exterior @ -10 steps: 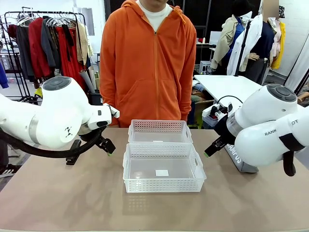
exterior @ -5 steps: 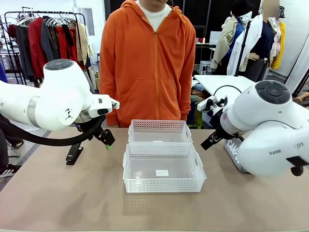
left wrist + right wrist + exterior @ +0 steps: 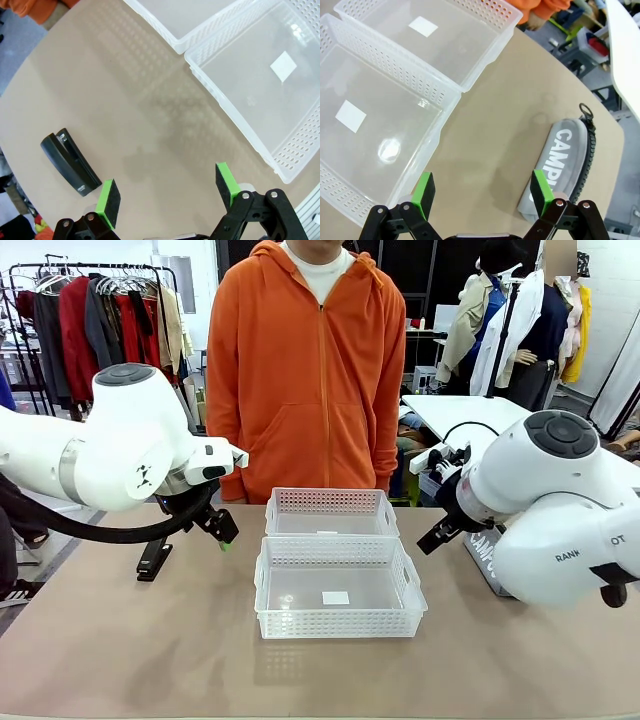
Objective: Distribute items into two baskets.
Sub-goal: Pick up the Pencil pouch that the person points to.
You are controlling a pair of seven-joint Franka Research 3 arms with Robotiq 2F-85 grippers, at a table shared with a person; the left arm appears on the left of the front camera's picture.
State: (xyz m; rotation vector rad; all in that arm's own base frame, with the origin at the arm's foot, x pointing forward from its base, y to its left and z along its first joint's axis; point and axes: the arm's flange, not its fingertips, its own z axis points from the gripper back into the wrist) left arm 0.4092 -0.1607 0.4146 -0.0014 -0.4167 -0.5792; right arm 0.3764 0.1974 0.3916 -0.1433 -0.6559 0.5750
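Baskets sit at mid-bench, long sides touching: the larger near basket [image 3: 340, 623] in front, the far basket [image 3: 330, 502] right behind it, and each carries a small white label on its floor. Left end effector [image 3: 222, 530] hangs above the bench [image 3: 150, 670], off the baskets' left side. Its jaws are spread wide, released, with nothing between the green pads. The black stapler [image 3: 70, 162] lies flat on the bench further left, well apart from both baskets. Over on the other side, the right end effector [image 3: 432, 538] hovers just beside the near basket's right end, its jaws likewise wide apart and grasping nothing. The grey CAMPUS pouch [image 3: 567, 165] rests on the bench to the right of the baskets, apart from them, with its white lettering facing up. A person in an orange hoodie [image 3: 305, 370] stands at the far side, directly behind the far basket.
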